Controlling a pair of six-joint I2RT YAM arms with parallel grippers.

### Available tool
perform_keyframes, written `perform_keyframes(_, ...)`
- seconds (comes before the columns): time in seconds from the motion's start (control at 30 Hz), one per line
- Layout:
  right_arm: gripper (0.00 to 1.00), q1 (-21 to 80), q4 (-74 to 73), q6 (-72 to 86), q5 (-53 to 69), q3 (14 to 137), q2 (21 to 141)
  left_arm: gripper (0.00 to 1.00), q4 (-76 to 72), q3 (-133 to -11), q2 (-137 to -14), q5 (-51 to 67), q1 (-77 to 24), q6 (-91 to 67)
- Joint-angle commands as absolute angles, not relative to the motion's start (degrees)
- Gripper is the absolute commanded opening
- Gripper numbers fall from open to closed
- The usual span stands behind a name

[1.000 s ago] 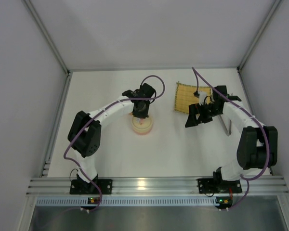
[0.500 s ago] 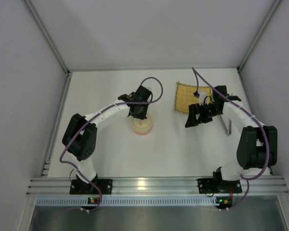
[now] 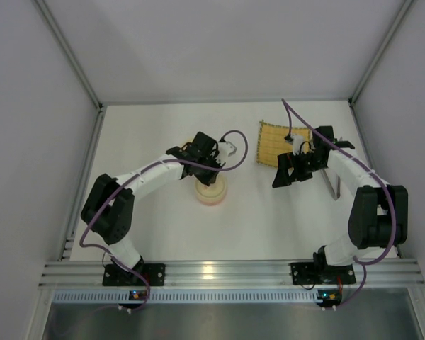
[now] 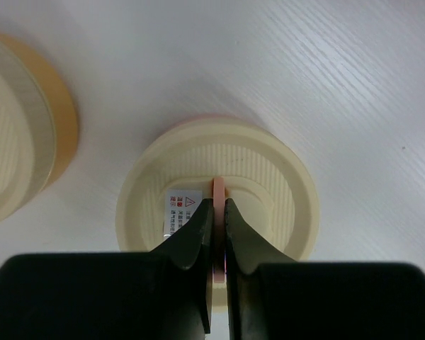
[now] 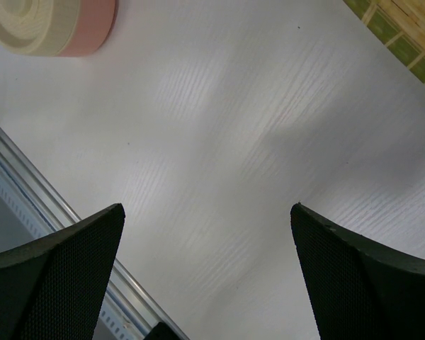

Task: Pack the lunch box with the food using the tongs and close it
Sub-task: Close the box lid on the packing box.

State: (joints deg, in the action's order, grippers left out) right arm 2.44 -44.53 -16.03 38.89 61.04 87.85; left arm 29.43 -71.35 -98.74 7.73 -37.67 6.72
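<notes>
My left gripper is shut on the thin pink tab standing up from the middle of a flat cream lid. A pink edge shows just past this lid's far rim. In the top view the left gripper hangs over this cream and pink round piece. A second cream lid on an orange-rimmed bowl stands close to the left in the left wrist view. The grey tongs lie beside the right arm. My right gripper is open over bare table. The food is out of view.
A yellow bamboo mat lies at the back right, partly under the right arm; its corner shows in the right wrist view. The pink-rimmed piece sits at that view's top left. Grey walls enclose the white table, with a metal rail at the near edge.
The left arm has swung so that its elbow sits further left and lower, and its wrist has turned. The round piece beneath it has shifted slightly nearer. The right arm has not moved.
</notes>
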Motion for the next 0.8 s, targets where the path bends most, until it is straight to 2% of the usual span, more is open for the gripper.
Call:
perform_keyframes(0.0,0.99,1.58,-42.63,-17.49,40.34,61.35,88.42,0.00,36.83,-65.40,-101.43,18.10,-37.88,16.16)
perform_keyframes(0.3,1.00,1.58,-42.80,-17.75,40.25,61.26,88.15,0.00,34.45,-62.93,-100.10,21.71,-37.79,20.38)
perform_keyframes(0.57,0.99,1.58,-43.59,-18.19,40.08,61.79,87.98,0.00,43.33,-65.92,-103.98,24.08,-37.88,36.63)
perform_keyframes(0.77,1.00,1.49,-43.86,-18.02,40.25,61.96,88.15,0.00,45.70,-67.67,-103.97,22.68,-37.79,37.80)
